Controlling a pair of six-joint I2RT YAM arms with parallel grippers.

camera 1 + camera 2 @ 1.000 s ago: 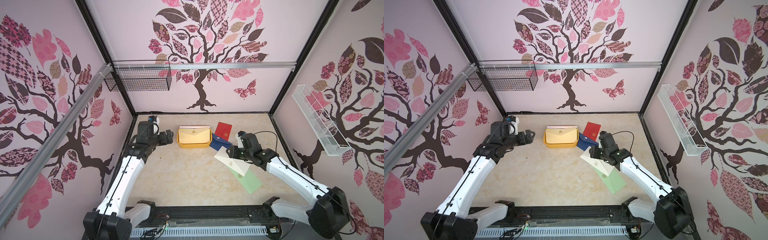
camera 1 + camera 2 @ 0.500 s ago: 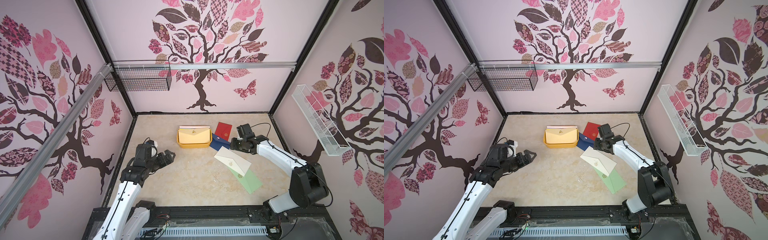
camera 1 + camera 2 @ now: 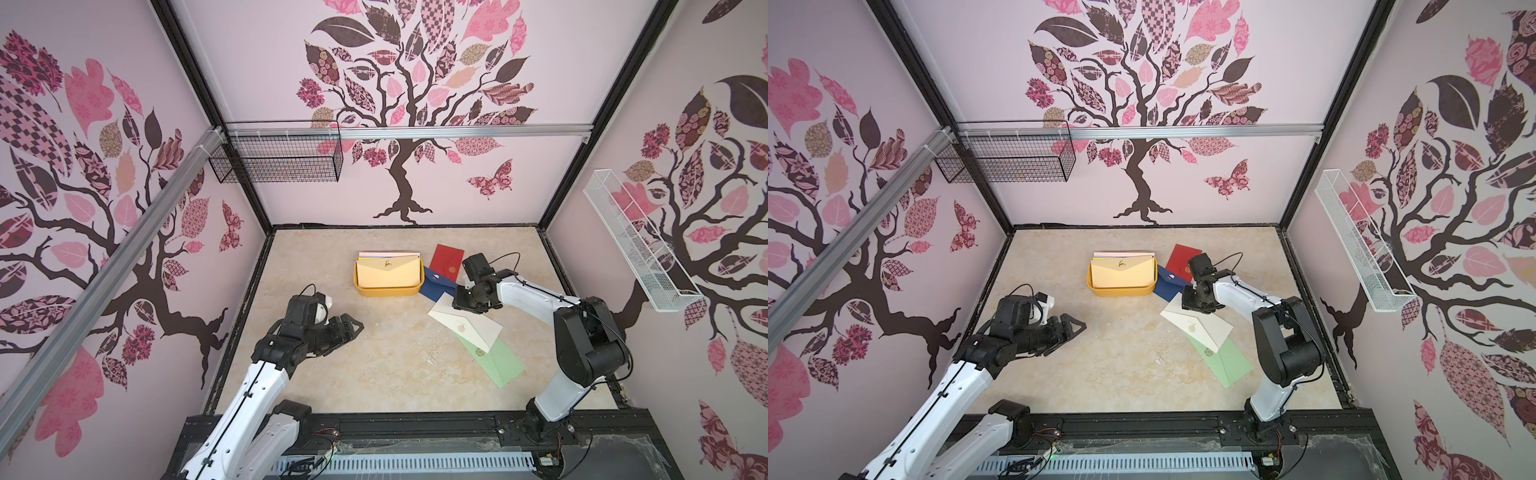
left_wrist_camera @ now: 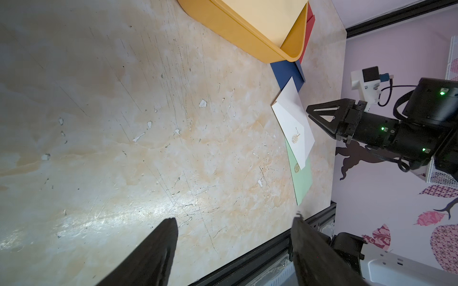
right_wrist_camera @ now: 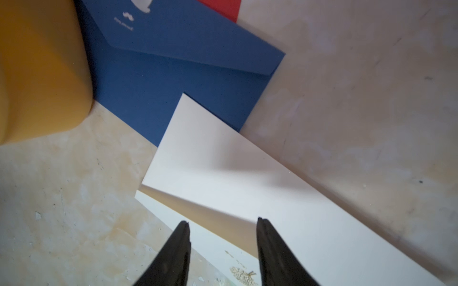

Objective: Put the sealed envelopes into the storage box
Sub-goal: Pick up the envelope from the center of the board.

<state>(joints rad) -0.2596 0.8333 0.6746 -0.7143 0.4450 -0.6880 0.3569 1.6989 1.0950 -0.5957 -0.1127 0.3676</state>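
The storage box (image 3: 386,291) (image 3: 1120,291) is a yellow-orange tub at the middle back, with a yellow envelope (image 3: 388,272) lying on top inside it. To its right on the table lie a red envelope (image 3: 446,261), a navy one (image 3: 432,286), a white one (image 3: 467,325) and a light green one (image 3: 500,362), overlapping in a chain. My right gripper (image 3: 461,300) (image 5: 222,222) points down over the white envelope's (image 5: 247,173) far corner, open and holding nothing. My left gripper (image 3: 354,327) (image 4: 235,220) hangs open over bare table at the front left.
A black wire basket (image 3: 278,156) hangs on the back wall at the left. A white mesh tray (image 3: 636,249) hangs on the right wall. A black frame rail (image 3: 415,419) runs along the table's front edge.
My left gripper has drawn back from beside the storage box to the front left, its jaws narrowing a little. My right arm has folded upright while its gripper stayed over the white envelope's far end.
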